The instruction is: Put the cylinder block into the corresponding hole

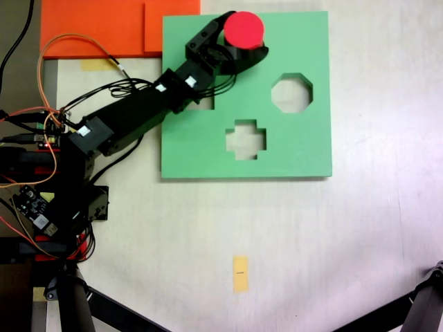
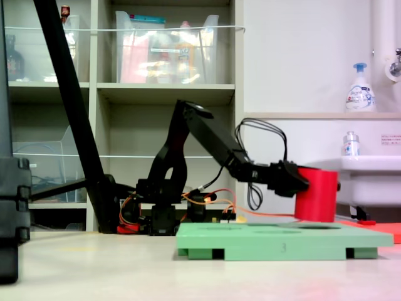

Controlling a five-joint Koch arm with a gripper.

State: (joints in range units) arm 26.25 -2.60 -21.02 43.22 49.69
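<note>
The red cylinder block (image 1: 246, 29) stands upright at the far edge of the green board (image 1: 291, 155), held between the black fingers of my gripper (image 1: 241, 40), which is shut on it. In the second exterior view the cylinder block (image 2: 317, 195) sits at or just above the board's top face (image 2: 282, 237), with the gripper (image 2: 299, 182) holding it from the second exterior view's left. The corresponding round hole does not show in the first exterior view; the block and gripper cover that part of the board.
The board has an octagonal cut-out (image 1: 291, 93), a cross-shaped cut-out (image 1: 246, 138) and one partly under the arm (image 1: 203, 104). An orange foam sheet (image 1: 104, 28) lies beyond the board. The arm's base and loose wires (image 1: 48, 138) fill the first exterior view's left.
</note>
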